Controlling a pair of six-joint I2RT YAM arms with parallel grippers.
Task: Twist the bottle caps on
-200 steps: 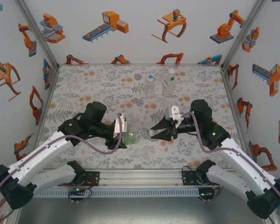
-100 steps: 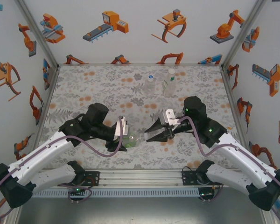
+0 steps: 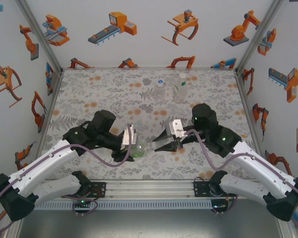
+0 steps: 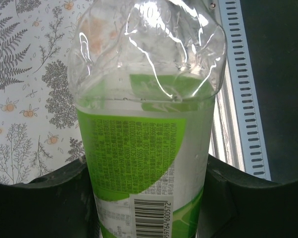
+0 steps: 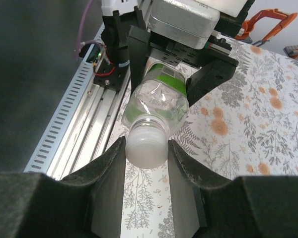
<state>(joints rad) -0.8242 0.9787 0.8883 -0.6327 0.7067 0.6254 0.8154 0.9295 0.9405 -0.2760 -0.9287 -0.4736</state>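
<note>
- From above, your work surface is a table (image 3: 99, 94) under a grey leaf-print cloth dotted with orange flowers. White walls (image 3: 139, 29) printed with orange robot arms close it in (metal posts run up the two far corners).
- In the same view a silver rail (image 3: 149, 186) crosses the near edge and carries both arm bases.
- Near the far edge, the left clear bottle (image 3: 160, 89) and the right clear bottle (image 3: 180, 88) stand upright, just beside each other and well apart from both arms. Nothing lies between them and the grippers.
- At the front middle of the cloth, the left gripper (image 3: 130, 148) pinches the green-labelled bottle (image 3: 140, 147). The bottle's neck points toward the right gripper (image 3: 161, 147), which meets it at that end.
- From the left wrist, you see dark fingers (image 4: 49, 198) pressed against both sides of the green-labelled bottle, over its label and barcode. Its clear, dented shoulder rises beyond them. The cloth shows on the left, and a slotted strip (image 4: 241, 74) runs along the right.
- From the right wrist, the white cap (image 5: 146, 144) sits on the bottle's neck, and the right gripper's fingers (image 5: 107, 173) are closed against its two sides.
- Behind the cap, the left gripper's black and grey body hides the lower half of the bottle from you. The rail runs down the left of this view, and the cloth lies on the right.
</note>
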